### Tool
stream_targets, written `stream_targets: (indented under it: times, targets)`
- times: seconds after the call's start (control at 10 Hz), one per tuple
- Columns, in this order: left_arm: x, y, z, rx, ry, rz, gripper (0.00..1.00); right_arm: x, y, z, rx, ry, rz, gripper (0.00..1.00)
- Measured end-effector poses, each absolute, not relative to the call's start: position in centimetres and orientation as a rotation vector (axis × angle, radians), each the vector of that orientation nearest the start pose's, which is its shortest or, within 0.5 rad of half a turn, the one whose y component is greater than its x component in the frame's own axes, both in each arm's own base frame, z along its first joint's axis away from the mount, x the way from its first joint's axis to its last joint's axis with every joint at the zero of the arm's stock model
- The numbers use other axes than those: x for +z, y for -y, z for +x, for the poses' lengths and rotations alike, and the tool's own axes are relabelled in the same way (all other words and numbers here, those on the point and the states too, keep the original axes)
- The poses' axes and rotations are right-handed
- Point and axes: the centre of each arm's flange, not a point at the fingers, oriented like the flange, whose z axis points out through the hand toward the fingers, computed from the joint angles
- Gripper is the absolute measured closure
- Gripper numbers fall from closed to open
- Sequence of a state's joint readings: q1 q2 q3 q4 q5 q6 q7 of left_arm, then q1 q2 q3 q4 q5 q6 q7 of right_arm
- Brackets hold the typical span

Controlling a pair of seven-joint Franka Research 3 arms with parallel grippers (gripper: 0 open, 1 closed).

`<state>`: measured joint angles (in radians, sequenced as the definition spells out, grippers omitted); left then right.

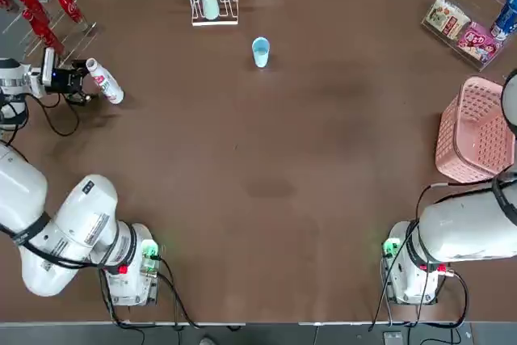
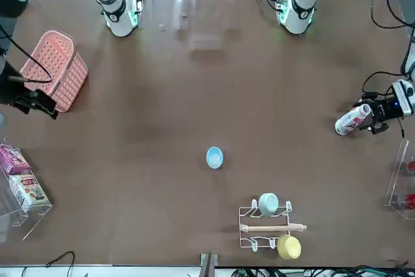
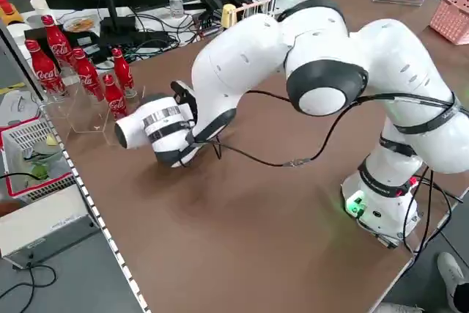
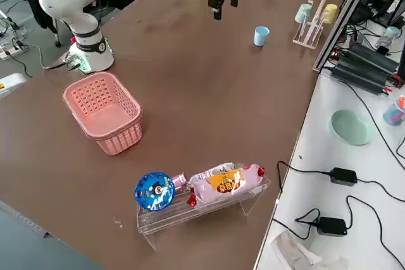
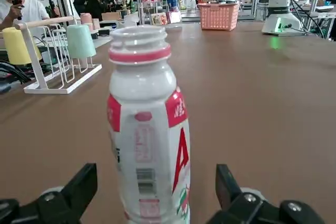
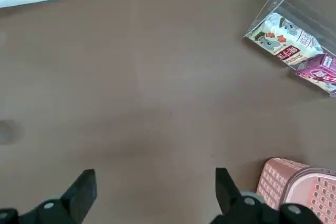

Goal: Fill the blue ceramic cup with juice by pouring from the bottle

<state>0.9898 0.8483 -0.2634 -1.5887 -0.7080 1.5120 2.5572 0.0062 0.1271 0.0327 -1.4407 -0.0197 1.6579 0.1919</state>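
The bottle [image 1: 104,80] is white with a red-pink label and stands upright at the table's far left. In the left wrist view the bottle [image 5: 148,129] fills the middle. My left gripper [image 1: 79,78] is held level at the bottle, open, with one finger [image 5: 83,183] on each side and a gap to both. The blue ceramic cup [image 1: 260,52] stands upright at the far middle of the table, well to the right of the bottle, and shows as cup [image 2: 214,157] in the front view. My right gripper [image 6: 155,182] hangs open over bare table near the pink basket, holding nothing.
A wire rack [image 1: 212,2] with a yellow and a mint-green cup stands behind the blue cup. Red cola bottles [image 1: 40,10] stand in a clear holder at the far left. A pink basket [image 1: 475,131] and a clear snack bin [image 1: 464,26] sit on the right.
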Motion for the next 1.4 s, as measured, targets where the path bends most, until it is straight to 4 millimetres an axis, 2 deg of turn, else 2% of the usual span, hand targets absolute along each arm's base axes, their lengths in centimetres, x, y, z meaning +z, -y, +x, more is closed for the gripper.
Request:
stream_targets:
  times: [0.2, 0.3, 0.6, 0.8, 0.9, 1.0, 1.2, 1.4]
  targets:
    - [16.6, -37.3, 49.2, 1.129, 1.485, 1.533, 0.01, 62.3, -2.6, 60.2, -0.150, -0.223, -3.135, 0.00]
    - [18.0, -38.1, 49.6, 1.127, 1.513, 1.549, 0.01, 62.3, -2.7, 60.2, -0.152, -0.221, -3.135, 0.00]
    - [24.0, -40.1, 50.2, 1.030, 1.548, 1.651, 0.01, 62.3, -2.7, 60.1, -0.151, -0.223, -3.135, 0.00]
    - [29.1, -40.2, 50.8, 0.967, 1.557, 1.731, 0.00, 62.3, -2.6, 60.1, -0.150, -0.223, -3.136, 0.00]
    - [31.7, -39.4, 51.6, 0.939, 1.560, 1.762, 0.00, 62.2, -2.6, 60.0, -0.133, -0.225, -3.138, 0.00]
    - [34.3, -37.7, 52.9, 0.900, 1.563, 1.787, 0.00, 62.1, -2.5, 59.8, -0.109, -0.226, -3.141, 0.00]
    - [39.3, -32.8, 56.1, 0.806, 1.568, 1.856, 0.00, 62.1, -2.5, 59.8, -0.099, -0.228, -3.142, 0.00]
    - [43.2, -26.8, 59.2, 0.710, 1.583, 1.924, 0.00, 62.1, -2.5, 59.8, -0.100, -0.229, -3.142, 0.00]
